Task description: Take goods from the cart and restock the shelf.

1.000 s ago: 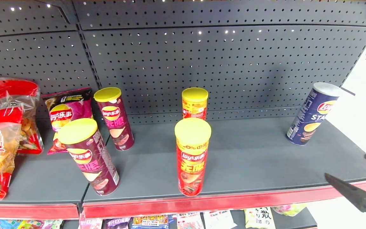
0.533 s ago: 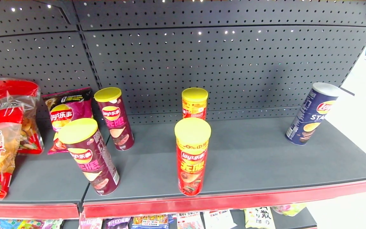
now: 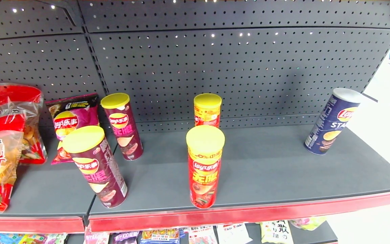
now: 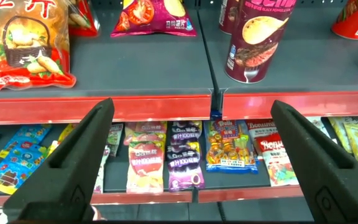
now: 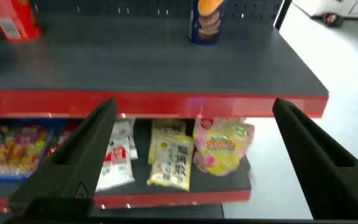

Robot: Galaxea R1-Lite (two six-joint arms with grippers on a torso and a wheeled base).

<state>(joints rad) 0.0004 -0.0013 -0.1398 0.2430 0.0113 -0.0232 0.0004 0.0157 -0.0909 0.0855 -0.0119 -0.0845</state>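
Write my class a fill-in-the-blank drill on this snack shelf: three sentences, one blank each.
1. On the shelf, the blue can stands farthest to the ___.
2. The front red can has a ___ lid.
3. The left gripper, fingers apart, holds ___.
Missing words: right; yellow; nothing.

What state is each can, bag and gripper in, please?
front purple chip can: upright, lidded
rear purple chip can: upright, lidded
front red chip can: upright, lidded
rear red chip can: upright, lidded
blue chip can: upright, lidded
purple chip bag: propped upright
left gripper: open, empty
right gripper: open, empty
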